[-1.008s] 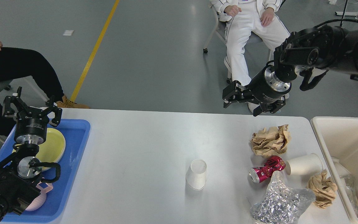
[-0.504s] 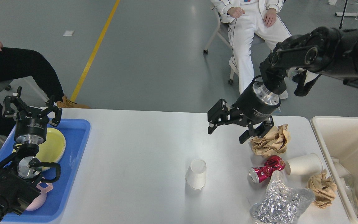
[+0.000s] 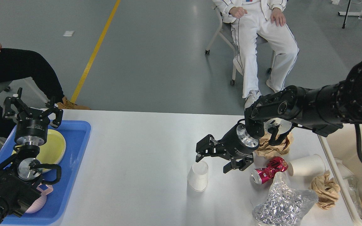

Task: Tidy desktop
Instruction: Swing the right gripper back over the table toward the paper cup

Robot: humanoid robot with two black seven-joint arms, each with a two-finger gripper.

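My right arm crosses in front of a crumpled brown paper ball point(image 3: 273, 147), so only its lower folds show beneath the wrist. My own left forearm covers much of the blue tray point(image 3: 74, 163) at the bench's left end, and the pink item point(image 3: 41, 201) lying in that tray is mostly hidden; I cannot tell what it is. A yellow plate point(image 3: 55, 147) peeks out from behind the left wrist. At the right edge the cream bin point(image 3: 341, 157) is cut off by the frame and partly blocked by my right arm; something clear lies inside it, too faint to name.

My right hand point(image 3: 214, 161) hangs well above the bench point(image 3: 137, 150) with its fingers spread wide and nothing between them, just beside the rim of an upturned white paper cup point(image 3: 198, 176); whether a fingertip touches the cup I cannot tell. My left hand point(image 3: 31, 108) stands above the tray's far end, fingers splayed wide apart and empty.

The bench is the broad white top filling the lower half of the view, smooth and matte. Toward its right end lie a crushed red can point(image 3: 269, 169), a second white cup point(image 3: 306, 164) on its side, a silvery crinkled bag point(image 3: 283, 204) running off the bottom edge, and a smaller brown paper wad point(image 3: 325, 190).

Beyond the bench is a grey floor with a yellow line point(image 3: 94, 51). A person in white point(image 3: 259, 37) sits on a chair, head cut off by the top edge; another in black point(image 3: 14, 70) sits at left, mostly out of frame.
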